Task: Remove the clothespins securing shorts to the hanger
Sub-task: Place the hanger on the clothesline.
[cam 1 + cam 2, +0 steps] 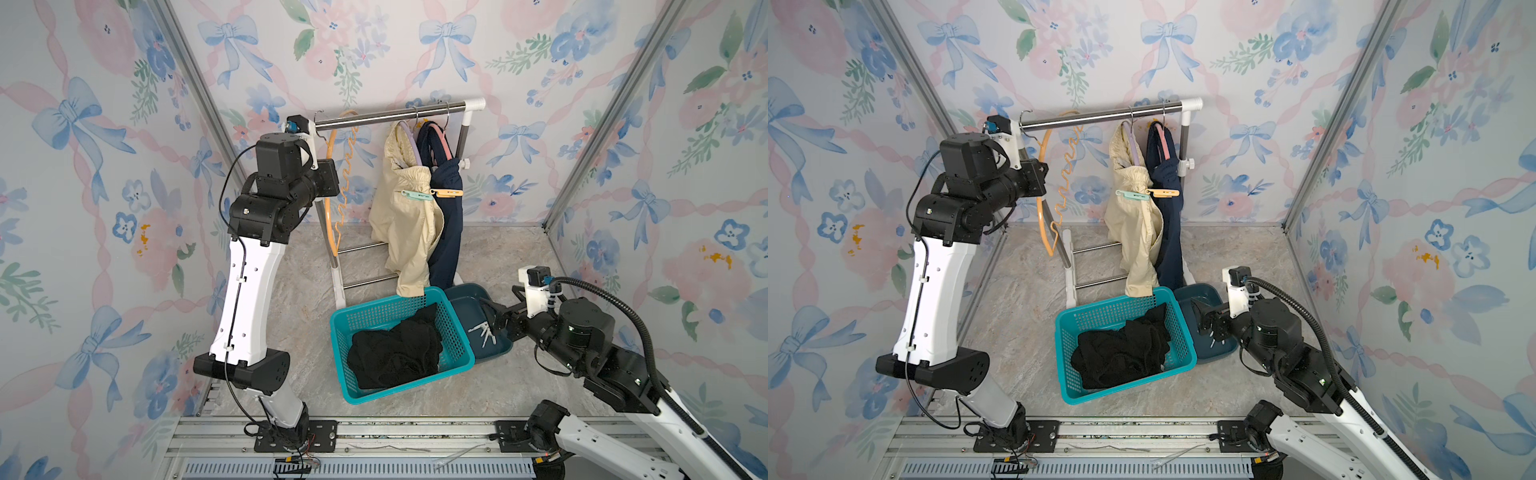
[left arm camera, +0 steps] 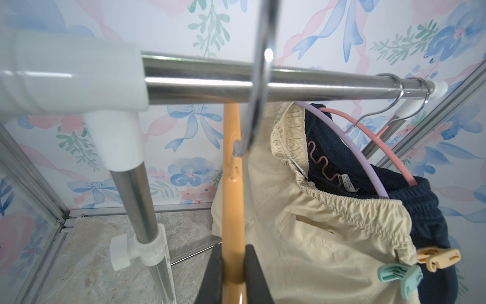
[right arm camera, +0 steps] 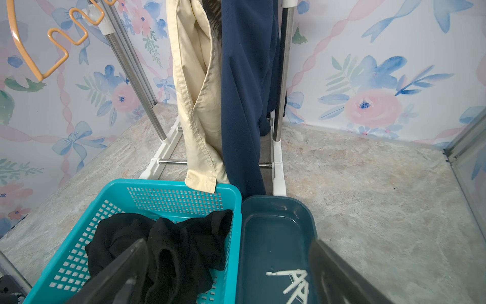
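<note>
Left wrist view: left tool pinches the bare orange hanger, likely steadying it; right wrist view: right tool, spread wide, hangs over the tray holding white clothespins.

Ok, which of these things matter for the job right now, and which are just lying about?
Done already: green clothespin on the cream shorts; orange clothespin on the navy shorts; both hanging on the rack.
Job now: black shorts in the basket; white clothespins in the tray; bare orange hanger in the left hand.
</note>
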